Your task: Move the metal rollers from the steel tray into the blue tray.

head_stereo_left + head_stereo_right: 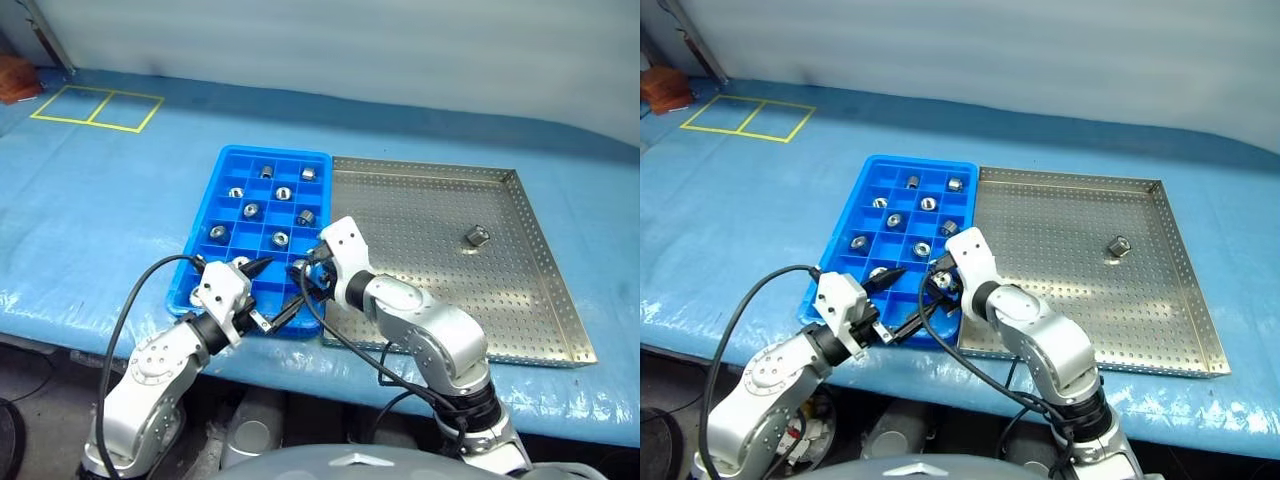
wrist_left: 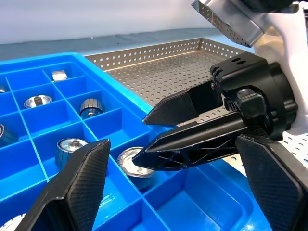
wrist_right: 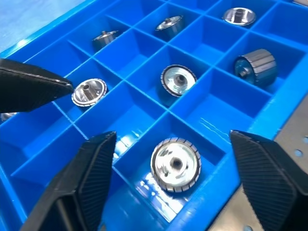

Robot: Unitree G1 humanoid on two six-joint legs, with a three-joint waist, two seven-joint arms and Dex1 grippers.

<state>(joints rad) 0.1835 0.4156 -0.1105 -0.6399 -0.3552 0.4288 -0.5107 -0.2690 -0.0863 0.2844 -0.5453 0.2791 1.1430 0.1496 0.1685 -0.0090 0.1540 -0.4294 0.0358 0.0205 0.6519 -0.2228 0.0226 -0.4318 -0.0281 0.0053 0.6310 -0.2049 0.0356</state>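
Note:
The blue tray (image 1: 228, 165) lies left of the steel tray (image 1: 420, 215) and touches it. Several metal rollers (image 1: 251, 210) rest in its compartments. One roller (image 1: 477, 236) remains on the steel tray's perforated base, toward its right side. My right gripper (image 1: 303, 278) hangs open over the blue tray's near right corner. In the right wrist view a roller (image 3: 175, 163) lies on the compartment floor between its spread fingers (image 3: 96, 178). My left gripper (image 1: 283, 286) is open at the tray's front rim, pointing at the right gripper, whose fingers (image 2: 192, 125) show close ahead.
The trays sit on a blue table cover (image 1: 120, 200) near its front edge. Yellow tape squares (image 1: 97, 107) mark the far left, and a brown object (image 1: 15, 78) lies at the far left corner. Black cables loop from both arms below the table edge.

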